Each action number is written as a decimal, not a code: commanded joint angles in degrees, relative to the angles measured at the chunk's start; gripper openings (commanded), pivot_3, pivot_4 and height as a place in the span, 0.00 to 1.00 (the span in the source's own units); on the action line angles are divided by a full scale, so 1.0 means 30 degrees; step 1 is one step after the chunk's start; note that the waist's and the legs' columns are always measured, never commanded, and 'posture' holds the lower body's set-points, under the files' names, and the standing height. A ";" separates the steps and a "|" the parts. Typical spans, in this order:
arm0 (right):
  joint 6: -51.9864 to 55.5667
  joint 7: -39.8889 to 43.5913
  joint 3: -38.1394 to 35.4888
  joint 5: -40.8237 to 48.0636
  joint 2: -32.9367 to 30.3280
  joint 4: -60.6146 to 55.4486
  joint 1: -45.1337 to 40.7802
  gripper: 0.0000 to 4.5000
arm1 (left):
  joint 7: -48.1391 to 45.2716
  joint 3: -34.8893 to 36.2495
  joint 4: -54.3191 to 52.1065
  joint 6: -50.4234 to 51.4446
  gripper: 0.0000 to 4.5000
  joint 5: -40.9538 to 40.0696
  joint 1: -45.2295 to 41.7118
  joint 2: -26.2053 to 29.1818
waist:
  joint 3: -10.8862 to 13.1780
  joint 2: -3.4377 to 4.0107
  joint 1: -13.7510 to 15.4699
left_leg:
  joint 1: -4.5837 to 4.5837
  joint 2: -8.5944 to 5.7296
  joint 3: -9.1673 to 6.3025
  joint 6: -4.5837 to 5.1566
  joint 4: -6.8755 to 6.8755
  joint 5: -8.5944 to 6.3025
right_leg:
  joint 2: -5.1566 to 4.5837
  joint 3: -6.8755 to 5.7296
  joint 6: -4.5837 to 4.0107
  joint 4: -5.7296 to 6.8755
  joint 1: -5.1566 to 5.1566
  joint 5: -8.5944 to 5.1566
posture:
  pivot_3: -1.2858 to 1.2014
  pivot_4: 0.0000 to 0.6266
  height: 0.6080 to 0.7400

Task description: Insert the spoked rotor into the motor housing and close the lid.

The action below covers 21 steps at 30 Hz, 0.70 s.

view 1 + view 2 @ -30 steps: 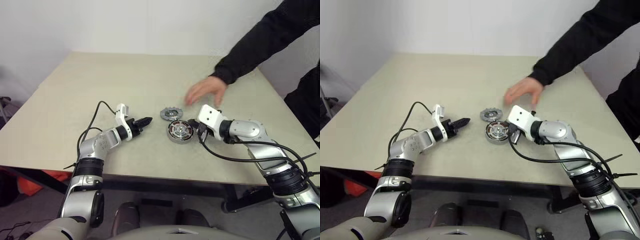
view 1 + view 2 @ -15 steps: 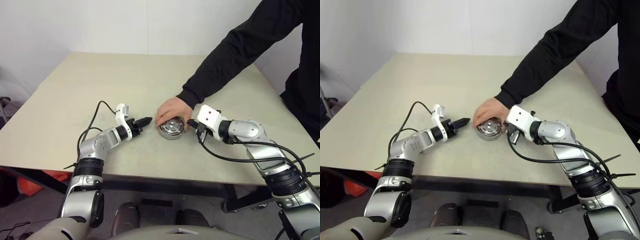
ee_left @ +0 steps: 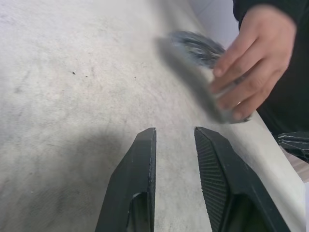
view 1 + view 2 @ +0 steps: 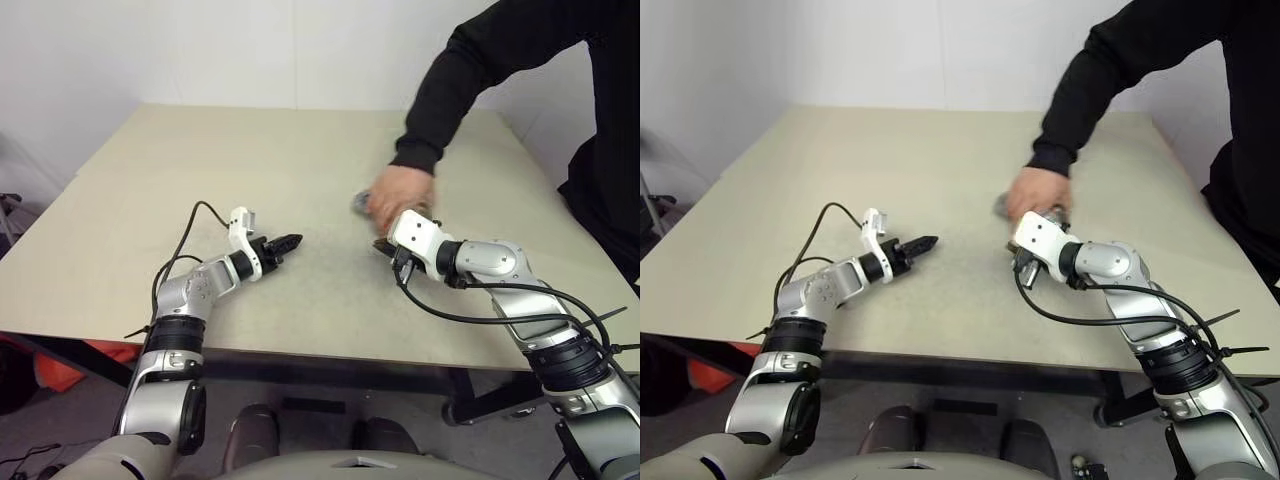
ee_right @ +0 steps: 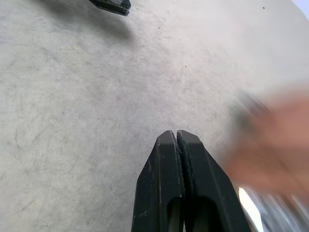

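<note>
Lid, the flat dark-grey round disc with toothed rim (image 3: 195, 46): left wrist view shows it blurred, off the beige counter (image 3: 72, 96), gripped with a silvery round motor part (image 3: 203, 89) in a person's hand (image 3: 253, 53). Left hand (image 3: 175, 140) released, fingers apart, nothing between them.

Right wrist view: right hand (image 5: 176, 140) clenched shut, holding nothing, above bare counter; the person's hand is a blur just beside it.

Left eye view: person's hand (image 4: 398, 195), black sleeve (image 4: 460, 80), sits directly beyond the right hand (image 4: 385, 247), covering the parts. Left hand (image 4: 290, 241) well apart.
</note>
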 commanded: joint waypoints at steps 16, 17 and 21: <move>-0.0470 0.0029 -0.0147 -0.0238 0.0315 -0.0004 -0.0479 0.00 | -0.0173 -0.0028 -0.0348 -0.0481 0.30 0.0108 -0.0203 0.0088 | 0.0000 0.0001 -0.0001 | 0.0001 0.0000 0.0002 0.0000 0.0008 0.0001 | 0.0000 0.0000 -0.0002 0.0010 0.0002 0.0001 | 0.52 0.00 1.00; -0.0473 0.0030 -0.0138 -0.0263 0.0340 0.0023 -0.0507 0.00 | -0.0181 -0.0029 -0.0320 -0.0500 0.30 0.0121 -0.0231 0.0079 | 0.0000 0.0000 0.0000 | 0.0001 0.0000 0.0002 0.0000 0.0008 0.0001 | 0.0000 -0.0001 -0.0002 0.0010 0.0002 0.0001 | 0.52 0.00 1.00; -0.0020 0.0362 -0.0025 -0.0379 0.0075 -0.0005 -0.0459 0.00 | -0.0260 -0.0074 -0.0217 -0.0662 0.30 0.0213 -0.0304 0.0053 | 0.0000 0.0001 0.0000 | 0.0002 0.0000 0.0002 0.0000 0.0011 0.0001 | 0.0000 -0.0001 -0.0002 0.0012 0.0003 0.0002 | 0.52 0.00 1.00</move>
